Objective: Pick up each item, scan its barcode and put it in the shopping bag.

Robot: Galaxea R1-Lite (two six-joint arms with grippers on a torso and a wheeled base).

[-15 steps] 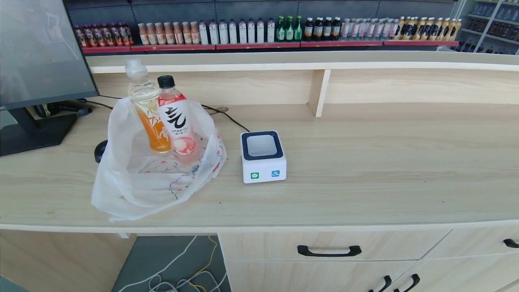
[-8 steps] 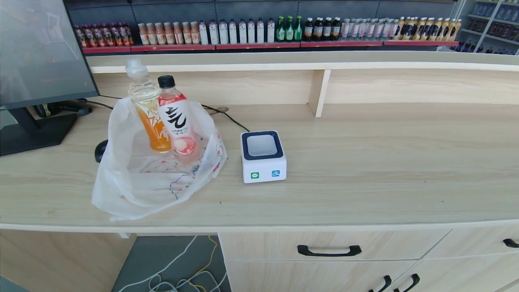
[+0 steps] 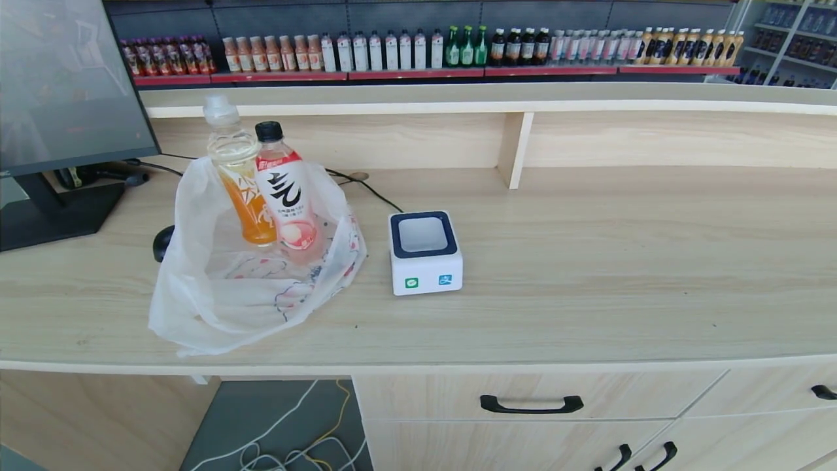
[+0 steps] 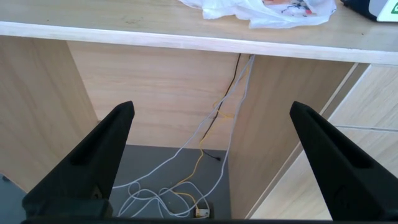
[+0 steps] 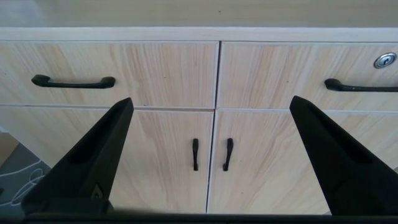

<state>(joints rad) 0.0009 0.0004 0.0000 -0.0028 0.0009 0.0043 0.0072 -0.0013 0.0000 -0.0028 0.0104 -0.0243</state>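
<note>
Well, the shopping bag sits on the left part of the bench. It is thin, translucent white plastic with a red and blue print, its mouth slumped open. Two bottles stand upright in it, touching each other. The orange bottle has a clear cap, and the pink-labelled bottle, just to its right, has a black cap. Just beside the bag on the right sits the scanner, a white box with a dark-rimmed window on top.

Down below bench level, the left gripper faces the open gap under the bench, where cables hang. Its jaws are spread wide, holding nothing. The right gripper faces the drawer front, its jaws likewise wide apart and touching nothing.
</note>
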